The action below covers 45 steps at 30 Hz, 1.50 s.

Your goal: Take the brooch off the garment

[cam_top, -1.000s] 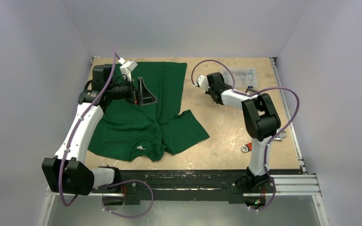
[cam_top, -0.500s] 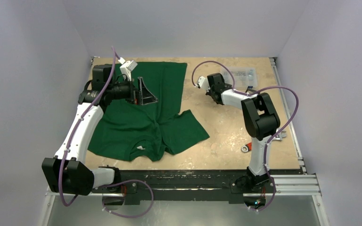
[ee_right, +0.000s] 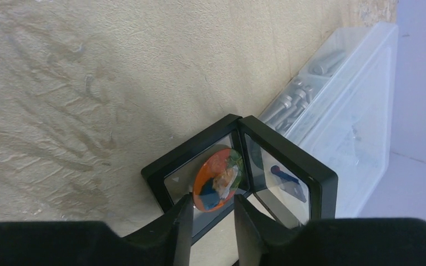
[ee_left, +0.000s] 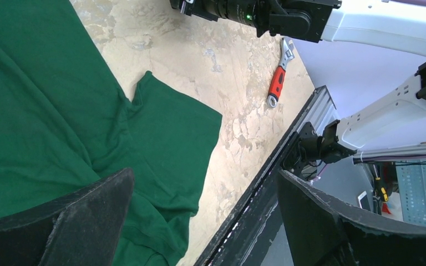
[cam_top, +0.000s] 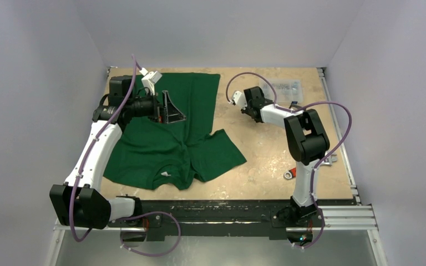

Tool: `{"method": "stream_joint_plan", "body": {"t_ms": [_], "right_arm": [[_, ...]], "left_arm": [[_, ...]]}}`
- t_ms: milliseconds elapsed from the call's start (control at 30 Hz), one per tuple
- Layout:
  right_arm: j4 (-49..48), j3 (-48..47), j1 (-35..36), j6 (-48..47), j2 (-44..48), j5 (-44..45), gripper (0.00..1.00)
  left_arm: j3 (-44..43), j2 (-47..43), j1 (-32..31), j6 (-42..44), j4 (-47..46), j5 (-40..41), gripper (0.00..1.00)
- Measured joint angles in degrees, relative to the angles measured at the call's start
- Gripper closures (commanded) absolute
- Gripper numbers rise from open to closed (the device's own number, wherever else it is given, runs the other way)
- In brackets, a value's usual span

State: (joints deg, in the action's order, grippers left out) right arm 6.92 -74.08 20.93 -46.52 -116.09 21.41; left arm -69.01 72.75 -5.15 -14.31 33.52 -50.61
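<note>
The brooch [ee_right: 217, 185], a round orange, blue and green badge, lies on the clear film of an open black hinged case [ee_right: 161, 169] on the table. My right gripper [ee_right: 213, 200] is right at it, jaws partly open. The badge's near edge sits between the tips, close to the left fingertip [ee_right: 186, 208]. The garment [cam_top: 166, 144], a dark green T-shirt, lies spread on the left half of the table. My left gripper [cam_top: 171, 110] hovers over the garment's far part, wide open with nothing between its fingers [ee_left: 89, 221].
A clear plastic box [ee_right: 355, 111] of small metal parts stands just behind the case, and is seen at the far right [cam_top: 282, 87] in the top view. A red-handled wrench [cam_top: 290, 174] lies near the right arm's base. The table's black front rail [ee_left: 266, 183] runs along the near edge.
The right gripper's jaws have parted from shut. Neither arm has visibly moved, and the garment lies as before.
</note>
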Motion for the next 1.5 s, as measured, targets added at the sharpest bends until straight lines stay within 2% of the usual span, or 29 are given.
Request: {"method": "stream_joint_plan", "body": {"t_ms": [233, 333, 600, 767, 900, 1100, 1233, 1500], "right_arm": [[4.0, -2.1, 0.0, 2.1, 0.6, -1.0, 0.42], [7.2, -3.3, 0.0, 3.3, 1.9, -2.7, 0.37], [12.4, -7.7, 0.1, 5.6, 6.4, -6.6, 0.36], [15.7, -8.9, 0.9, 8.0, 8.2, -10.7, 0.35], [18.6, -9.0, 3.9, 10.4, 9.6, -14.0, 0.36], [21.4, -8.2, 13.0, 14.9, 13.1, -20.6, 0.39], [22.2, -7.5, 18.1, 17.9, 13.2, -25.3, 0.47], [23.3, -8.1, 19.0, 22.6, 5.6, -31.4, 0.49]], "left_arm": [[0.0, 0.0, 0.0, 0.0, 0.0, -0.1, 0.0], [0.0, 0.0, 0.0, 0.1, 0.3, 0.0, 0.0], [-1.9, 1.4, 0.5, 3.8, 5.0, 1.5, 0.0], [-6.0, 2.6, 3.0, 11.0, 12.2, 4.5, 0.0], [-10.1, 5.1, 6.3, 21.6, 19.6, 11.0, 0.0], [-10.1, 8.4, 14.5, 35.5, 24.4, 24.6, 0.0], [-7.3, 8.9, 16.0, 42.9, 22.8, 34.2, 0.0], [-2.6, 13.9, 18.1, 52.6, 16.1, 46.8, 0.0]]}}
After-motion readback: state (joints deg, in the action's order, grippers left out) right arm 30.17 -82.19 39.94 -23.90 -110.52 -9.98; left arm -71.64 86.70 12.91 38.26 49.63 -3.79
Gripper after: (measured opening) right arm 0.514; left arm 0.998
